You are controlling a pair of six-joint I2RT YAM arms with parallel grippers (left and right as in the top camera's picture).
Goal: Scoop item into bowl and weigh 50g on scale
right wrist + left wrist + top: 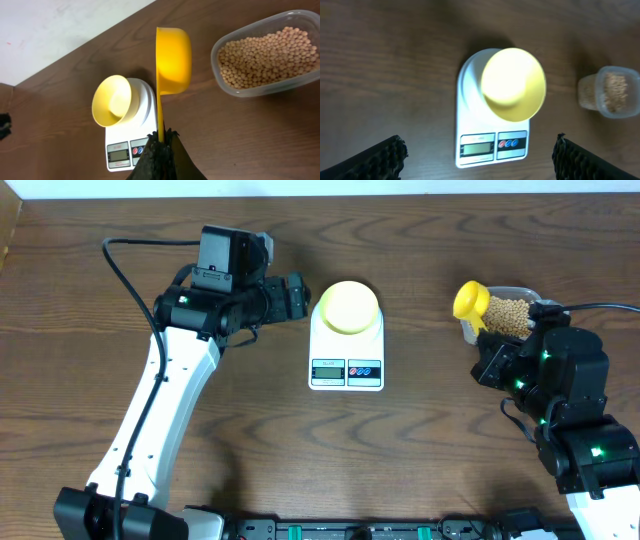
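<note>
The pale yellow bowl (348, 307) stands on the white scale (346, 365), and no beans show inside the bowl (512, 84). My left gripper (298, 298) hovers just left of the scale, open, its fingertips (380, 157) wide apart with nothing between them. My right gripper (161, 137) is shut on the handle of a bright yellow scoop (172, 60). The scoop (470, 300) hangs at the left end of the clear tub (520, 298), turned on its side. No beans show in the scoop. Beige beans (265, 55) fill the tub.
The scale's display and buttons (492, 144) face the table's front edge. Bare dark wood table (420, 450) lies in front of the scale and between it and the tub. The table's far edge meets a white wall (60, 30).
</note>
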